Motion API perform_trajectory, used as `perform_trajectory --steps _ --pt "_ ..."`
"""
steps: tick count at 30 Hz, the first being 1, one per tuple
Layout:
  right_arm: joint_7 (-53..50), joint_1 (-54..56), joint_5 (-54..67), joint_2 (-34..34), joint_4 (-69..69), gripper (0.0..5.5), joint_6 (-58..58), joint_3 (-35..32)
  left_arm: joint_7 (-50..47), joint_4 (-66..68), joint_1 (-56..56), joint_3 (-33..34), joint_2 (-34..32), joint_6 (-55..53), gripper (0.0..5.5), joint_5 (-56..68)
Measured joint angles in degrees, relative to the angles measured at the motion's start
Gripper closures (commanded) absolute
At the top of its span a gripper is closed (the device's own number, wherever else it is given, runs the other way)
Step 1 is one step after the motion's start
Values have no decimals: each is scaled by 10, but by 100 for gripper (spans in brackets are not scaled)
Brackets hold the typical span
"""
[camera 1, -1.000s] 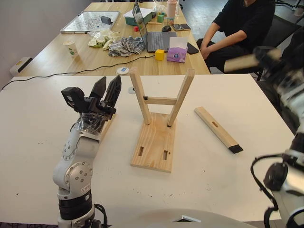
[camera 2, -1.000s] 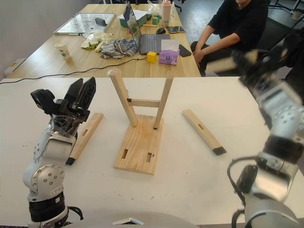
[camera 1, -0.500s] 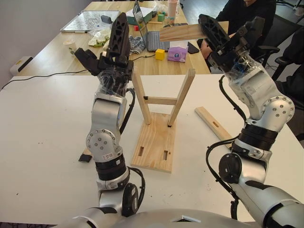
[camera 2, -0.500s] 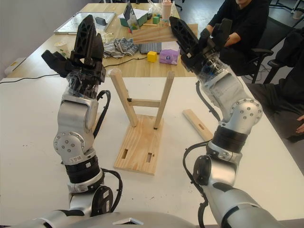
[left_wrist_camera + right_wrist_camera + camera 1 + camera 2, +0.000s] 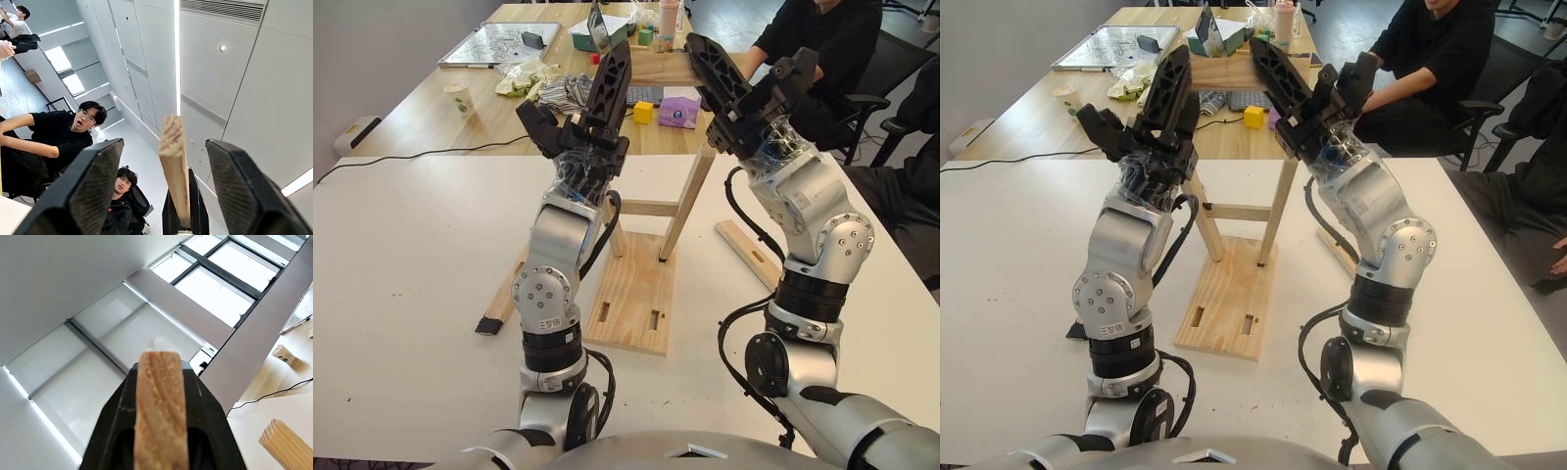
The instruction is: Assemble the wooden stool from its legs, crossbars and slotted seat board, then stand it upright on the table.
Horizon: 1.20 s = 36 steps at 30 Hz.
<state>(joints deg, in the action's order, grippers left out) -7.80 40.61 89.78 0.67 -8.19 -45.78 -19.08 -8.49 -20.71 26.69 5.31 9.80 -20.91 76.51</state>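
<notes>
A seat board (image 5: 631,304) lies on the white table (image 5: 391,255), with two legs (image 5: 683,211) and a crossbar (image 5: 646,208) standing up from it. Above the legs, the right gripper (image 5: 160,369) clamps a wooden bar (image 5: 1224,70). The bar's free end sits between the left gripper's (image 5: 164,152) wide-spread fingers, clear of both.

The right gripper (image 5: 703,61) is closed on one end of a wooden bar (image 5: 661,67) and holds it level, high over the table (image 5: 401,255). The free end of the bar is just beside the upper finger (image 5: 613,70) of the left gripper (image 5: 579,96) — this gripper's fingers are spread wide. Below the fingers of both grippers, the seat board (image 5: 631,294) lies flat, with two legs (image 5: 683,206) standing in it, joined by a crossbar (image 5: 646,208).
</notes>
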Motion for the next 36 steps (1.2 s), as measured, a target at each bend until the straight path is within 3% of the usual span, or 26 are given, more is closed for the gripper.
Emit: perform_trajectory --steps 17,23,25,29,32,35,36 --pt "-3 -20 21 3 -13 509 27 32 0 -3 5 -5 2 22 510 38" --pt "-6 -25 27 3 -17 509 39 38 1 -4 6 -5 2 23 511 48" --pt "-8 -26 29 3 -19 452 42 40 0 -4 8 -4 2 23 513 49" --pt "-23 -39 11 4 -19 391 42 57 -11 -2 11 -2 2 32 513 10" --pt "-26 -43 -2 15 -18 386 42 58 -11 1 14 13 -2 39 513 -6" --pt "-22 -49 -5 62 -6 386 44 27 -12 1 28 67 -53 39 513 -9" --pt "-14 -51 -15 81 3 386 45 14 -12 -1 29 100 -96 34 513 2"
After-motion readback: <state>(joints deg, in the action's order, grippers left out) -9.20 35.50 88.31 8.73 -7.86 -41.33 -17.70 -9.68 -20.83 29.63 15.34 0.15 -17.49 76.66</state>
